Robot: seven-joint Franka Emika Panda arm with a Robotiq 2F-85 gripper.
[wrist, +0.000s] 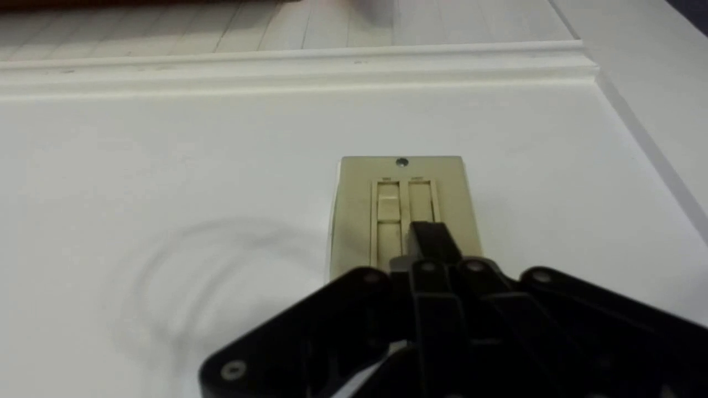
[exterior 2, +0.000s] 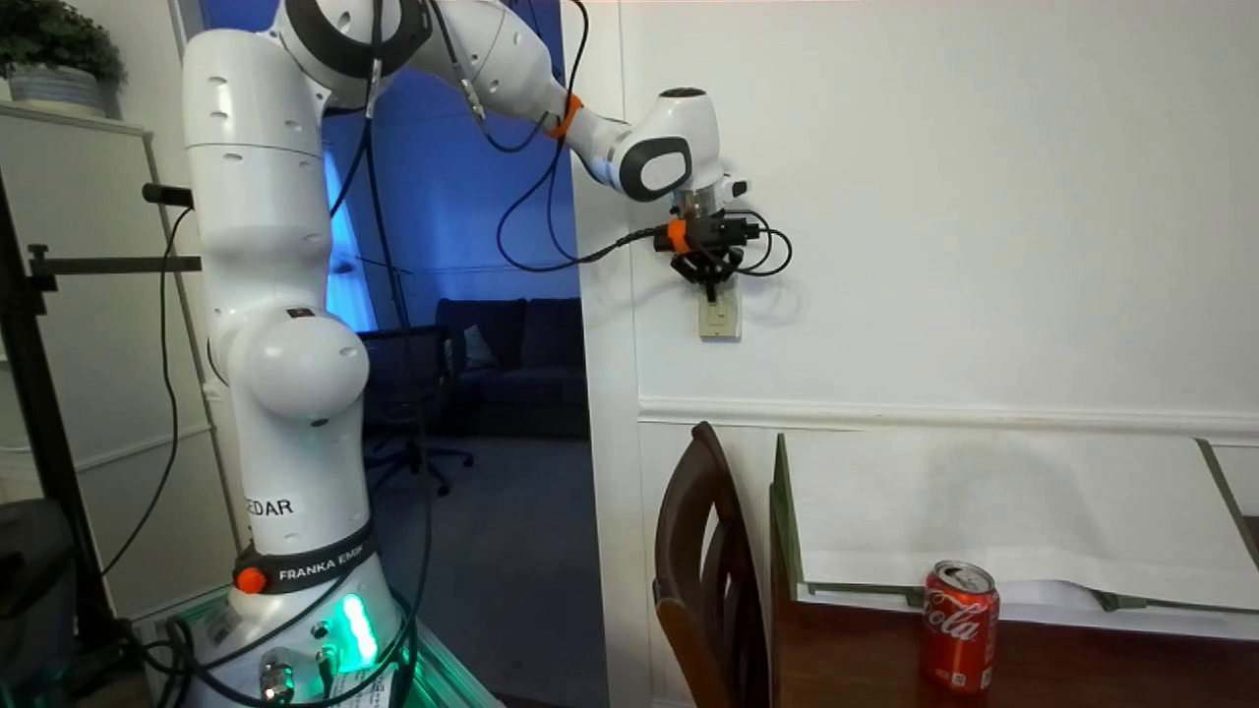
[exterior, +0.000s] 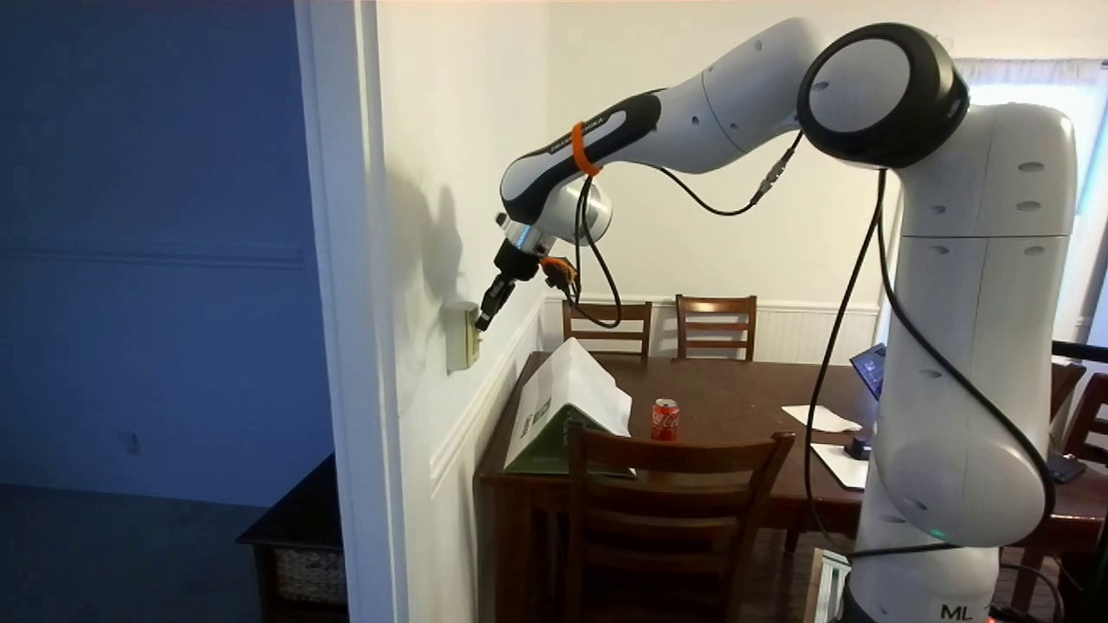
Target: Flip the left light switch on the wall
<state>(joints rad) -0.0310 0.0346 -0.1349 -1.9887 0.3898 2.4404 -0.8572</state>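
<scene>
Closest to me stands the white robot arm (exterior: 961, 346), bent across to the white wall (exterior: 485, 104) just past the doorway trim (exterior: 346, 303). Out at its end the hand (exterior: 482, 324) is clenched, fingers together and slanting down right at the cream switch plate (exterior: 461, 339). From the wrist view, its fingertips (wrist: 434, 239) cover part of the left light switch (wrist: 421, 200), the slot on the doorway side; I can't make out its toggle, nor tell whether they actually touch it. The slider (wrist: 389, 208) in the neighbouring slot shows plainly.

Then comes a wooden chair (exterior: 671, 455) at the near edge of the dark surface (exterior: 718, 389). On that surface a white-and-green board (exterior: 580, 381) stands folded like a tent along the wall, with a red Coca-Cola can (exterior: 665, 420) upright near it. Past all that, two more chairs (exterior: 716, 330) stand before the back wall (exterior: 779, 260), and a pale curtain (exterior: 1021, 82) shows behind the arm.
</scene>
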